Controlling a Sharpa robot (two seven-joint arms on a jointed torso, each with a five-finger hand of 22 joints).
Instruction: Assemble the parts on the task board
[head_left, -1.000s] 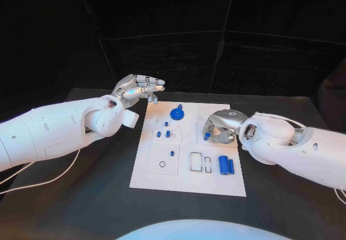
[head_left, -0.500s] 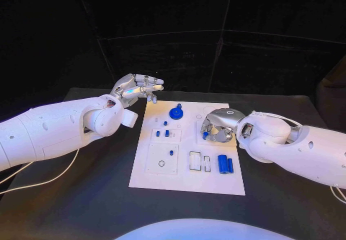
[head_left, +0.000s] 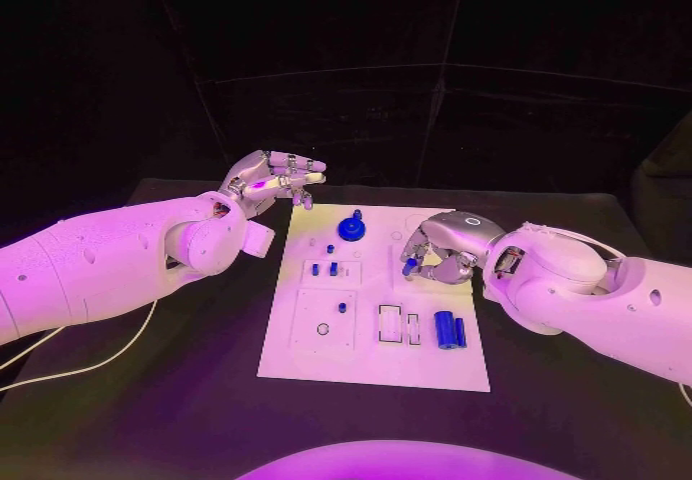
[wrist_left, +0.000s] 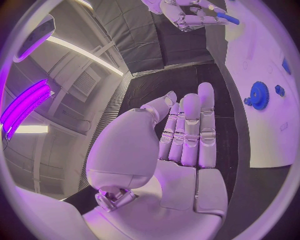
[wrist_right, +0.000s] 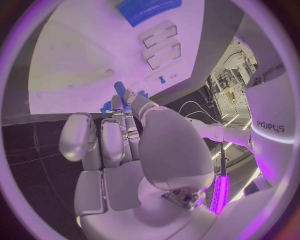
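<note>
The right hand (head_left: 437, 254) has lifted slightly, pinching a small blue peg (head_left: 411, 264) over the task board (head_left: 361, 360), beyond the blue blocks (head_left: 450, 329), probably to seat it. Beyond the blue gear (head_left: 353, 227), the empty left hand (head_left: 274, 177) waits aside, fingers loose.

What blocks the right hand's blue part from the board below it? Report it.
Nothing visible does. The right hand holds a small blue part just above the task board, and the board beneath looks bare there. The left hand hovers off the board's far left corner.
</note>
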